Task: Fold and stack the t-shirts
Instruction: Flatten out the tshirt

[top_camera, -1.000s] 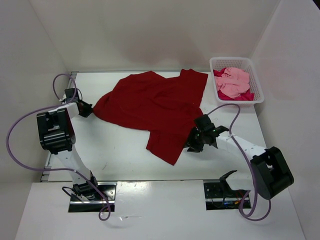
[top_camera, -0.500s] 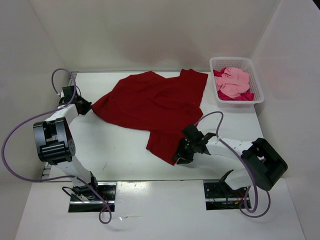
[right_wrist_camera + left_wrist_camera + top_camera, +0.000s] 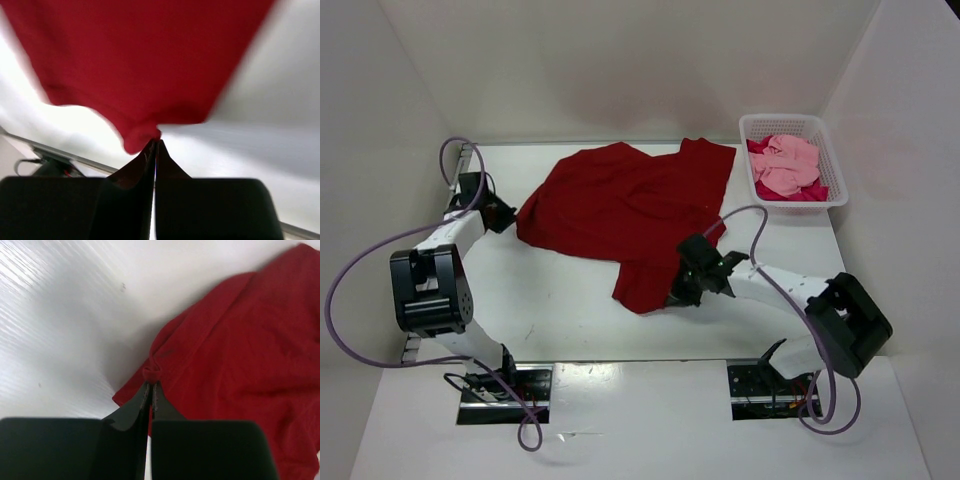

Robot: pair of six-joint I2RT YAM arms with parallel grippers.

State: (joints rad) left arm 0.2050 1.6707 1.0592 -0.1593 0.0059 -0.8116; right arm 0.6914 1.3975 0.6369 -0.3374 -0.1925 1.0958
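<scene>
The near strip of the white worktop lies bare from the arms' bases up to the hem of the dark red cloth t-shirt. On the right of that strip, the right arm reaches leftward. The right jaws are clenched on the shirt's near hem corner, and the right wrist view shows a small bunch of red cloth pinched at their tips. Bare worktop also runs along the left side, where the left arm stretches far. The left jaws are clenched on a gathered nub of the shirt's left edge.

The shirt is spread, wrinkled, over the middle, and its far edge reaches the worktop's far edge. Its far right corner lies just beside the white plastic mesh basket; contact cannot be told. In the basket, the light pink t-shirt lies crumpled on the crimson-magenta t-shirt.

Half a second ago the right jaws sat nearer and the hem corner reached lower. Now that corner is drawn in leftward and farther. The left edge has shifted slightly right with the left jaws.
</scene>
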